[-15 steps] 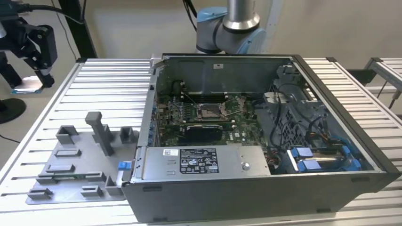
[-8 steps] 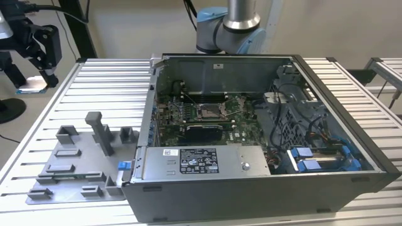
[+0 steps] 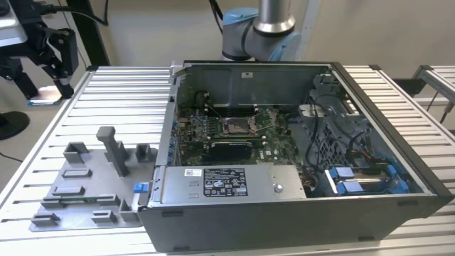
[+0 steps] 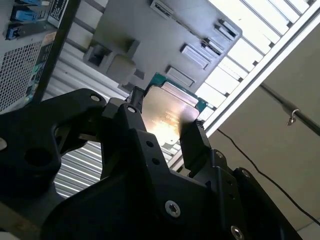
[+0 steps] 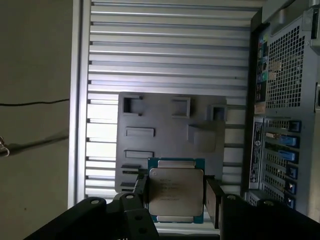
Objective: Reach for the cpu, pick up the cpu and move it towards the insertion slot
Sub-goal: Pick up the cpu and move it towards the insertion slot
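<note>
The cpu (image 5: 176,190), silvery on top with a green border, is seen clamped between the two black fingers (image 5: 213,200) of the gripper (image 5: 176,196), close to one edge of the frame. Beyond it, around the frame's centre, the grey tray (image 5: 165,142) with upright blocks is laid on the ribbed metal table (image 5: 165,50). The computer case (image 5: 285,90), perforated and fitted with blue tabs, is cut off by a side edge. At the opposite side a black cable (image 5: 30,103) is seen on the floor (image 5: 35,60).

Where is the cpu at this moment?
In both wrist views the cpu is held in the gripper, with the grey tray behind it; the gripper is at the exterior view's far left, away from the insertion slot.
</note>
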Controlling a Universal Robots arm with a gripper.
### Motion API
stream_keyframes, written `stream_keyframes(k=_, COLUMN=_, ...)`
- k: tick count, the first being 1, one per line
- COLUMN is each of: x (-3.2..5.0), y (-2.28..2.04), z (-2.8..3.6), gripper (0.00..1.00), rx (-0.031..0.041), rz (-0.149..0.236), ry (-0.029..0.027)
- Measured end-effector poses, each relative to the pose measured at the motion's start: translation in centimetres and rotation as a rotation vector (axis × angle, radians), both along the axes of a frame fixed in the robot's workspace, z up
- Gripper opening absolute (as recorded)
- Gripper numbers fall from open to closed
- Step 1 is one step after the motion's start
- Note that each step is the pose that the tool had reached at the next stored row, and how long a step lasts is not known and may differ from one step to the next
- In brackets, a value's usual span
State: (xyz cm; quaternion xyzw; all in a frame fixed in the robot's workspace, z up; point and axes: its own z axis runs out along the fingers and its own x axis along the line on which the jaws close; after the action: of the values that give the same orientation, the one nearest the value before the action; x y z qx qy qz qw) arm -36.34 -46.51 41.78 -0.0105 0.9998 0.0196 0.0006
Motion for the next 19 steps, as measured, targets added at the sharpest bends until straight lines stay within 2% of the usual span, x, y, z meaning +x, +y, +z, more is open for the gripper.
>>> stream_keyframes(k=19, x=4.72, y=0.0, z=0.0, gripper=0.0, rx=0.0, rz=0.0, ry=0.0001)
